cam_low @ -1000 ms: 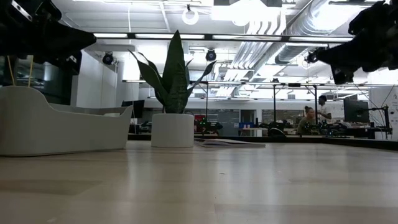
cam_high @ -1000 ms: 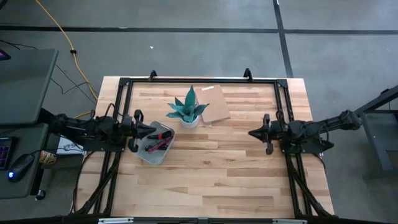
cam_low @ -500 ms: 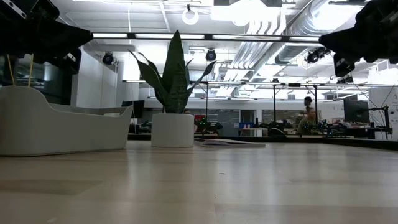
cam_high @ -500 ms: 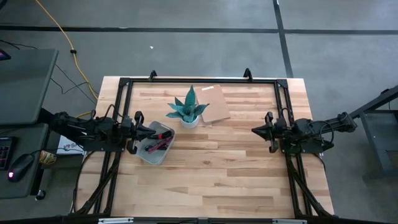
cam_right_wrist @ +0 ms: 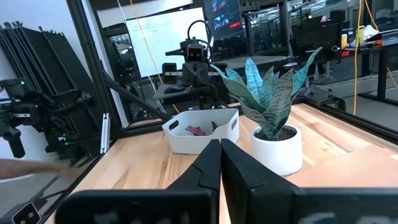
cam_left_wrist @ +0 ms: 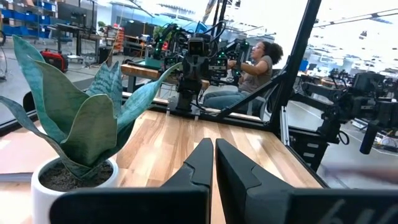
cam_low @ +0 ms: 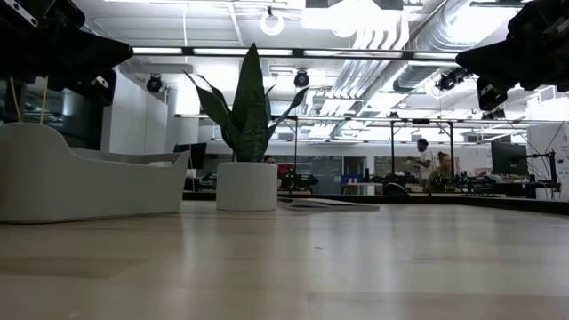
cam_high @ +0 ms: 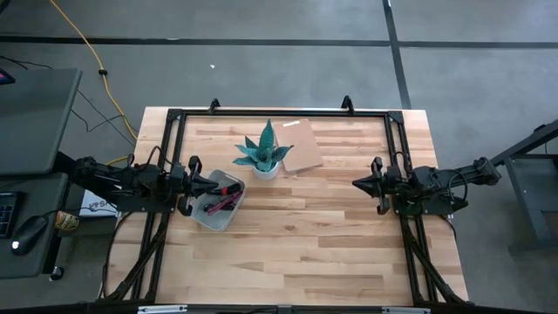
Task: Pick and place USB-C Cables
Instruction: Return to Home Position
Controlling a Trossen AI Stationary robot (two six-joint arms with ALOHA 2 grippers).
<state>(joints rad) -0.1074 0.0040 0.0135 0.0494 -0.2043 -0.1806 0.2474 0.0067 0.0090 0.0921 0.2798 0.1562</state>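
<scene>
Finds left gripper pinched shut, empty, left of centre over white bin's edge; right gripper likewise shut, right of centre. Sees USB-C Cables inside bin. Reads as homing step; next probably calls only for retracting arms clear.

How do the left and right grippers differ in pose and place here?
The left gripper hangs over the edge of the bin, which holds cables; the right gripper hangs over bare table. The left one points toward the table's right side, the right one toward its left. Both are shut and hold nothing.
</scene>
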